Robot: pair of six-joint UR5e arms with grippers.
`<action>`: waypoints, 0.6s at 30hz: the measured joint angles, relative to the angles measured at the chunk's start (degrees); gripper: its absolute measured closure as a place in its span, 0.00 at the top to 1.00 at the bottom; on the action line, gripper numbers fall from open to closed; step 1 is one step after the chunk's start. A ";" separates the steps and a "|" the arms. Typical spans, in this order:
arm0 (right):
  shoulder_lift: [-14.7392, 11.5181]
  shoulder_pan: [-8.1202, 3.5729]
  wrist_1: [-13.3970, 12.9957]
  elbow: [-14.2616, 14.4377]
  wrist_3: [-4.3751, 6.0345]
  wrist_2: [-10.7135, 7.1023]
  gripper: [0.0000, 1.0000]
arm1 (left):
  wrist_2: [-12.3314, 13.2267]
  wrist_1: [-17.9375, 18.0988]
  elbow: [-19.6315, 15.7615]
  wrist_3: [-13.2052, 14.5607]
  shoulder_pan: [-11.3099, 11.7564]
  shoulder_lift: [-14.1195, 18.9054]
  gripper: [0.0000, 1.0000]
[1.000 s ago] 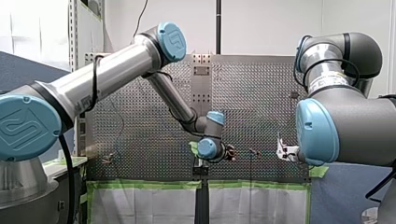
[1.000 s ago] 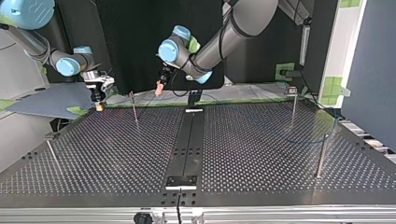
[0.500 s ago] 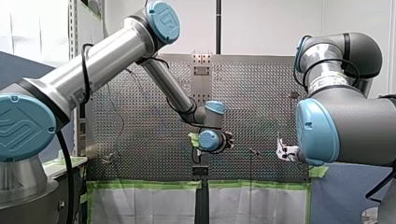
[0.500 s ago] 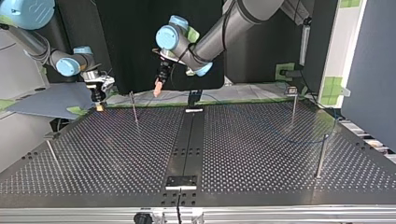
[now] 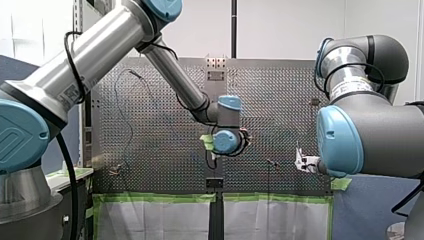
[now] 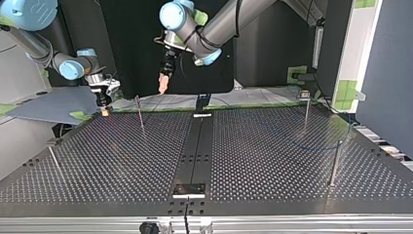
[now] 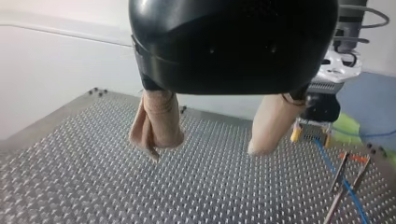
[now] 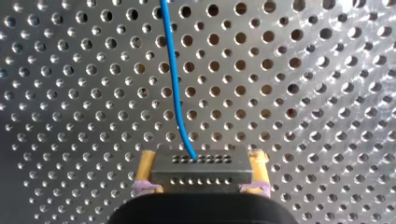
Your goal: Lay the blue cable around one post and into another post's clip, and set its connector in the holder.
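Perforated metal table [image 6: 272, 161] is stretching out under both arms, with a thin post [image 6: 140, 113] standing near its far edge in the top view. My right gripper [image 8: 201, 158] is gripping the grey connector [image 8: 201, 175] between its yellow pads [image 8: 144, 170], low down near that post. The blue cable [image 8: 173, 79] is running out of the connector's holed face and away across the table, passing close by the post. My left gripper [image 7: 204, 148] is hanging near the post too, higher than its tip, with its beige fingers [image 7: 156, 122] standing spread and nothing between them.
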 joint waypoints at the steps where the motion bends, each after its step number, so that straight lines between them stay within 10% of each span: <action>1: 0.00 0.03 0.00 0.00 0.05 -0.02 0.00 | -0.47 -0.36 -0.48 -0.21 0.04 0.47 1.00; 18: 0.00 0.17 0.14 0.01 0.33 -0.25 0.00 | -9.35 -8.65 -9.36 0.15 2.93 9.35 1.00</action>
